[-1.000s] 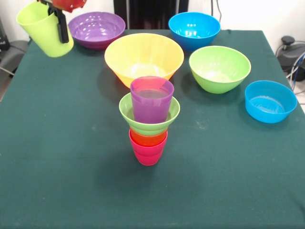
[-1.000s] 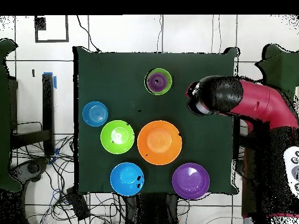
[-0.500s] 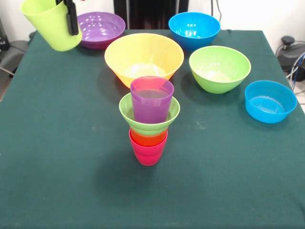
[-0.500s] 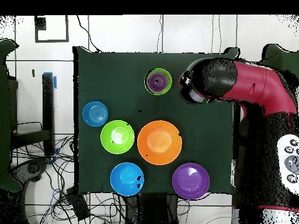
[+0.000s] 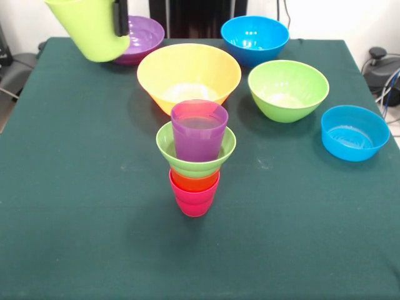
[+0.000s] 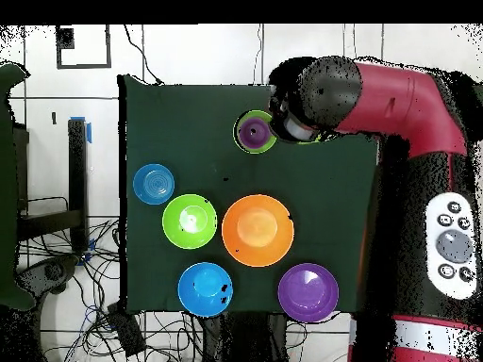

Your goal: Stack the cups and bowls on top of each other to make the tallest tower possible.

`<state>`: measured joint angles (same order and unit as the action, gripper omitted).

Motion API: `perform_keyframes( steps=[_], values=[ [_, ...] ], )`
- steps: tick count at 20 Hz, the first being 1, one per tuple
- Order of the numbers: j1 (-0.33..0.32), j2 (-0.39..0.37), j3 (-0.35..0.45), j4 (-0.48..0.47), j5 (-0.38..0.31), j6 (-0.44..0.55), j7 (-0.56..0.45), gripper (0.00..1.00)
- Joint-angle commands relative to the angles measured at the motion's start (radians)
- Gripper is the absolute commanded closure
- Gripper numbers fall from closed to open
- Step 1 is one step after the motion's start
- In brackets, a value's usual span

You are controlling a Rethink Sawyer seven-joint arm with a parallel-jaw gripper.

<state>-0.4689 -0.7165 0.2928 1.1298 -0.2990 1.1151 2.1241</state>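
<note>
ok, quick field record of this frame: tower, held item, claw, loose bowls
tower: red-pink cup lowest, orange cup, small ribbed green bowl, purple cup on top
held item: lime green cup, tilted, lifted high beside the tower
claw: shut on the lime green cup, one finger down its outside
loose bowls: orange-yellow bowl, purple bowl, green bowl, two blue bowls
</note>
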Motion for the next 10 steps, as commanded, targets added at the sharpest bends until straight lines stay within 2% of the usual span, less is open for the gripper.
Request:
perform_keyframes(
  steps=[1,6,10],
  values=[
    [0.048,0.095,0.068,-0.102,-0.069,0.130,-0.176,1.00],
    [0.078,0.134,0.060,-0.180,-0.061,0.183,-0.157,1.00],
    [0.097,0.163,0.048,-0.220,-0.061,0.190,-0.138,1.00]
  ],
)
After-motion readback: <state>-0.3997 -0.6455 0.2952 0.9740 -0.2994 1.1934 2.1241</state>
